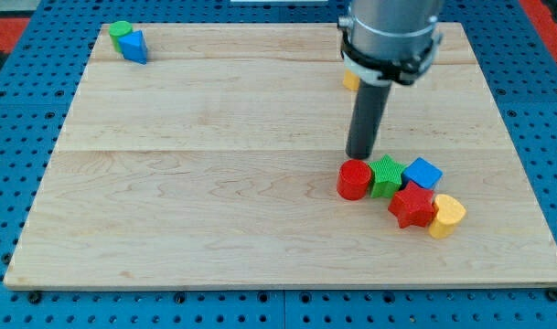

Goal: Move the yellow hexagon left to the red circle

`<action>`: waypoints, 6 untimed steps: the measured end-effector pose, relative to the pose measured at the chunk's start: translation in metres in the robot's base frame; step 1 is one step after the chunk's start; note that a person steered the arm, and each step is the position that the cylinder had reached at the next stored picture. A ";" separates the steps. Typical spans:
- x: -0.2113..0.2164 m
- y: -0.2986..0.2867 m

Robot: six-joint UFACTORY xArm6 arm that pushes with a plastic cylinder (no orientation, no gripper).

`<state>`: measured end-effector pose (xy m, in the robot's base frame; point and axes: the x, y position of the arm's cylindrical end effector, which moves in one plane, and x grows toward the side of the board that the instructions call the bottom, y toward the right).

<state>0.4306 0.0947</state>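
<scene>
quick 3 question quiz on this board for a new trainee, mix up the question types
1. True or false: my tip sits just above the red circle in the view.
2. Which block touches the red star at its lower right? A. yellow heart B. blue cube C. green star
3. Fill in: the yellow hexagon is partly hidden behind the ____.

Key: 1 true; 2 A; 3 arm.
</scene>
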 end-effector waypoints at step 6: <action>0.005 -0.049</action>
